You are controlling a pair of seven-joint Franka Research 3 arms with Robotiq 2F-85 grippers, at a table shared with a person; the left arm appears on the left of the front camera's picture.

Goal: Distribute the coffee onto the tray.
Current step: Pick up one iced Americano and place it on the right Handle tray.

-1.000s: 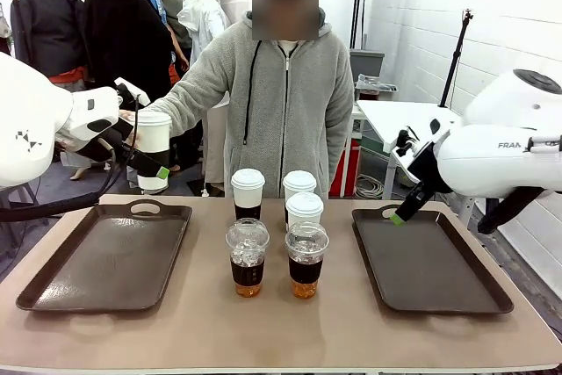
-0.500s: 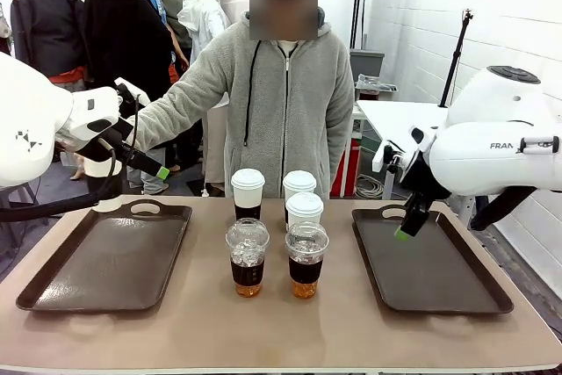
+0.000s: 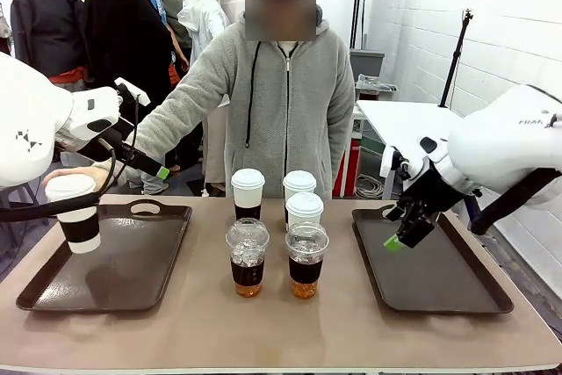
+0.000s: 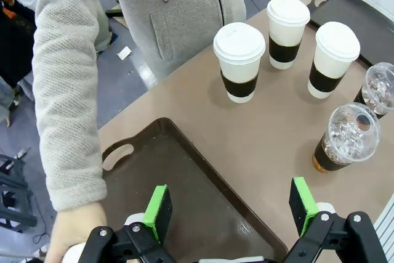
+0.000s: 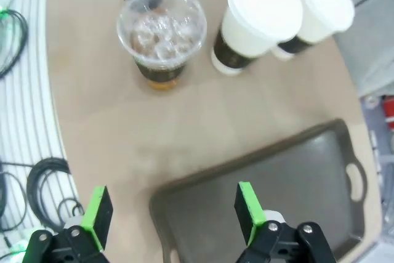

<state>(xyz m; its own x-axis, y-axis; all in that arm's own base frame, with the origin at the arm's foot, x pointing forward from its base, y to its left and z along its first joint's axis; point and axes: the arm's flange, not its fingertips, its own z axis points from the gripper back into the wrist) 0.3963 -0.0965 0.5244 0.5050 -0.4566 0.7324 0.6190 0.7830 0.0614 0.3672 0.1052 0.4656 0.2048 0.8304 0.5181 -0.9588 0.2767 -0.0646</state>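
1. Jaws of right gripper spread wide, nothing between them. It hangs over the inner edge of right tray, the side facing the cups. That tray is bare.
2. Left gripper likewise spread and empty, up above left tray, looking down at its far handle end.
3. Nearest row on the bare table, between the two trays: left iced cup and right iced cup. Both upright, dome lids on, just beside each other.
4. Fourth paper cup at the outer side of left tray, person's hand on top of its lid. Cannot tell if its base is down on the tray or just above. It is not between the left gripper's jaws.
5. Just behind right iced cup: near paper cup, upright, lid on.
6. Farther back: far-left paper cup and far-right paper cup, near the table's far edge, in front of the person.
7. Judgement on what the next move turns on:
   - All five table cups lie to the robot's left of right gripper, toward the table middle.
   - Right iced cup looks nearest to it, near paper cup next.
   - Long axes are vertical, so probably a sideways reach with the jaws either side of the cup wall, below the dome.
   - The left arm is nearer left iced cup and far-left paper cup.
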